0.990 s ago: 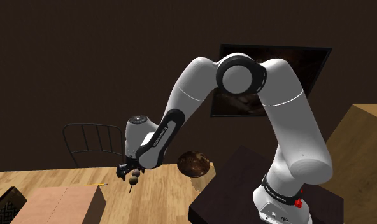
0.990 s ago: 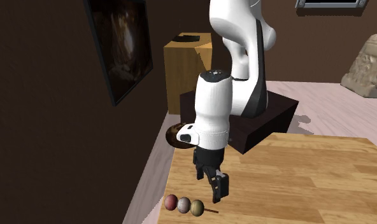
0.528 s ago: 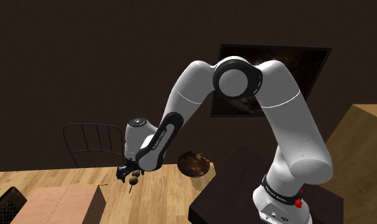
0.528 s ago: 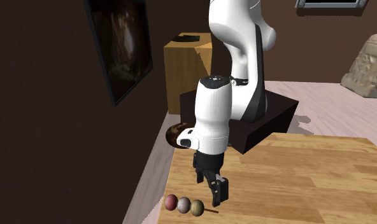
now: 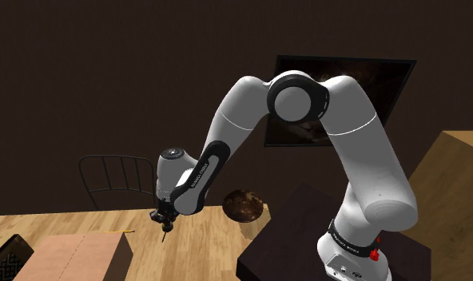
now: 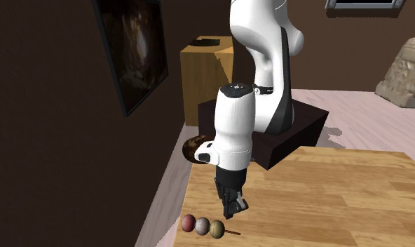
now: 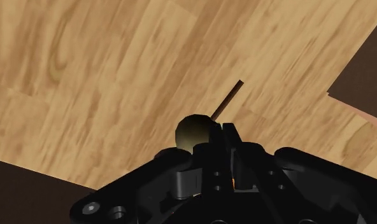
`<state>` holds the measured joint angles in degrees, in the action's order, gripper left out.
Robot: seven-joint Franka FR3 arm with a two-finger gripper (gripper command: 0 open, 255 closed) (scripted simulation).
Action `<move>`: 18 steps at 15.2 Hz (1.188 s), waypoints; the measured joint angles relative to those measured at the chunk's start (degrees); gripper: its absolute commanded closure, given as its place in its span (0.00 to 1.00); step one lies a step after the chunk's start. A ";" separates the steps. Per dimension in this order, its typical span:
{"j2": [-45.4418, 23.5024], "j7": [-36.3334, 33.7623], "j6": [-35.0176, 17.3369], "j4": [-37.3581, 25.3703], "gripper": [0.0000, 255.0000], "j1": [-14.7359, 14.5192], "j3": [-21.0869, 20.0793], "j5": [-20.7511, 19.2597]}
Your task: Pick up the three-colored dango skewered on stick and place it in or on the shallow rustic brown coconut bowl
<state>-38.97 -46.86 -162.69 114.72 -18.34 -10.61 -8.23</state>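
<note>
- Shoulder view: my arm (image 5: 339, 144) rises from the stand (image 5: 291, 239), folds over at the elbow and reaches down to the view's left. The wrist is bent so my claw (image 5: 162, 217) points straight down at the wooden table (image 5: 91, 217). The dark brown coconut bowl (image 5: 244, 205) sits well off to the claw's right here.
- Second exterior view: the dango (image 6: 202, 226) lies flat at the table's near edge. My claw stands upright over its stick end, just past the olive ball (image 6: 217, 227).
- Wrist view: my fingers (image 7: 232, 139) are pinched almost together above the stick (image 7: 228, 100), with the olive ball right against them.
</note>
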 measured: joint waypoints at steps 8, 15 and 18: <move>-1.67 -8.97 -2.20 -1.46 0.00 -6.64 7.94 -0.96; -7.20 -22.43 -4.82 -5.37 0.00 -15.79 19.10 -1.01; -9.95 -22.58 -5.59 -7.40 0.00 -15.55 19.07 -0.88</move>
<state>-48.93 -69.44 -168.27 107.32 -33.90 8.47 -9.11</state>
